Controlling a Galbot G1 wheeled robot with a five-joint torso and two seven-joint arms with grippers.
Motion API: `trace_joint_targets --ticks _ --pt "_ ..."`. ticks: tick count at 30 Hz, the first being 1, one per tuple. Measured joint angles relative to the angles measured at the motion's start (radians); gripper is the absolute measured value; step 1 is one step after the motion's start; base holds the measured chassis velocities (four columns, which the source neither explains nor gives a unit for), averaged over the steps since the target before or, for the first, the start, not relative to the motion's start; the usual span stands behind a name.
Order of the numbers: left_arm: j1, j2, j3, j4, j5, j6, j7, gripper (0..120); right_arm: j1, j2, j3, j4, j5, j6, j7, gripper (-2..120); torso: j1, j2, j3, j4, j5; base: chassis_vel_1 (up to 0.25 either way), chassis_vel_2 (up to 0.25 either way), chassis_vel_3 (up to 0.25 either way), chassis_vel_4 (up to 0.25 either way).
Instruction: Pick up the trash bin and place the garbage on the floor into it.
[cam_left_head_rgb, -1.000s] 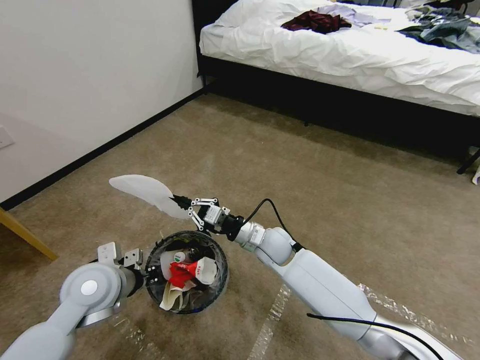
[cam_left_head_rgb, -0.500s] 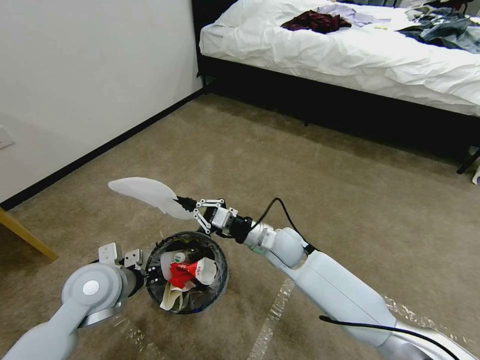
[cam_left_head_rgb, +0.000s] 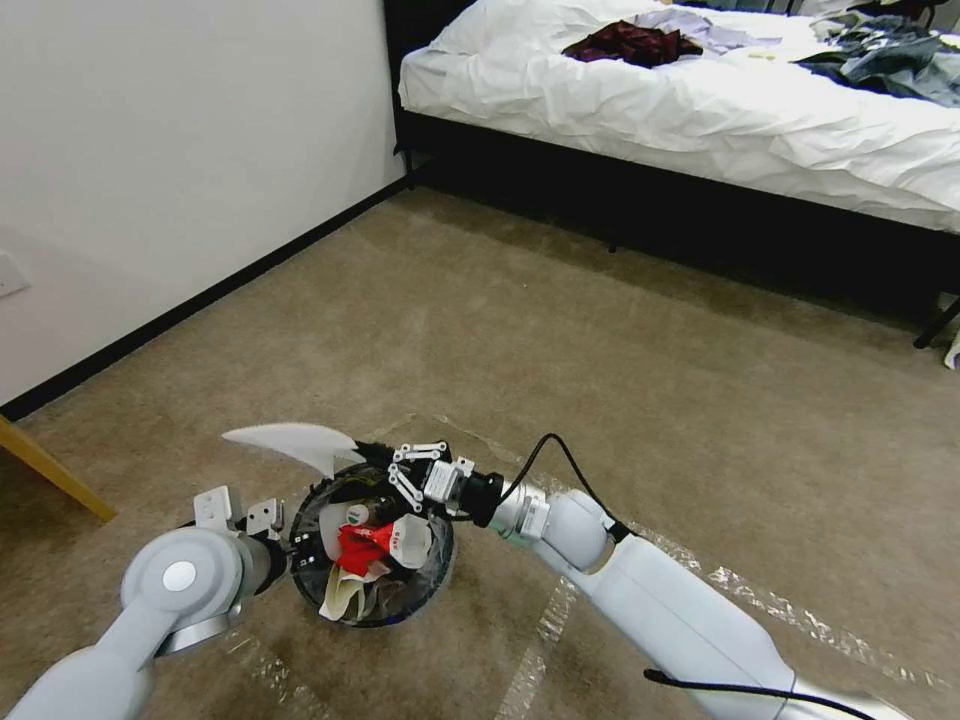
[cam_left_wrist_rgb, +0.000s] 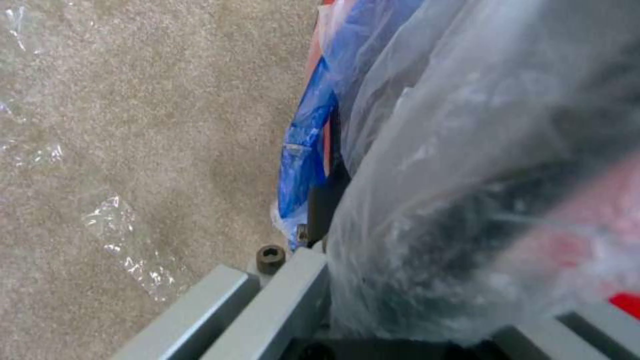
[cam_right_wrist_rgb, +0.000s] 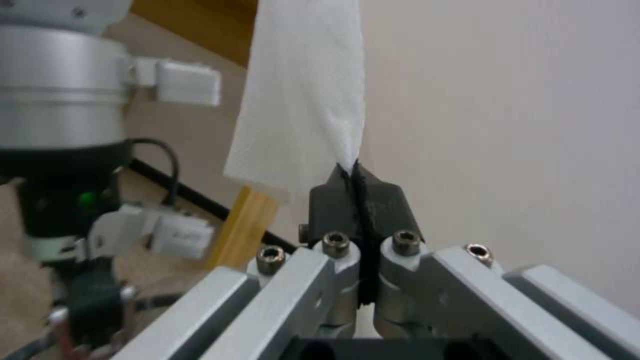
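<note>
The white paper sheet (cam_left_head_rgb: 290, 443), pinched tight in the right gripper (cam_left_head_rgb: 372, 457), has been lowered to just over the rim of the small round bag-lined trash bin (cam_left_head_rgb: 372, 545), which is clamped at its wall by the left gripper (cam_left_head_rgb: 295, 545) above the beige carpet (cam_left_head_rgb: 620, 360). Drop-off looks pretty much lined up.

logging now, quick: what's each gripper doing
left gripper: shut on the bin rim
right gripper: shut on a white tissue, above the bin
</note>
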Motion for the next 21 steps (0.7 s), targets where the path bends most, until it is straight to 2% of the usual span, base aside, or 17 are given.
trace_joint_targets --ticks 13,21 --pt "-0.004 -0.004 -0.002 0.009 -0.001 0.000 0.000 0 -0.055 0.030 -0.001 -0.034 -0.024 0.014 -0.014 0 0.000 0.000 0.000 0.0000 0.0000 0.000 0.000 0.000 0.000" --pt "0.001 -0.009 -0.002 0.016 0.015 0.000 0.007 0 -0.011 0.033 0.005 -0.017 -0.015 0.003 -0.010 0 0.000 0.000 0.000 0.0002 -0.0001 0.000 0.000 0.000 0.000"
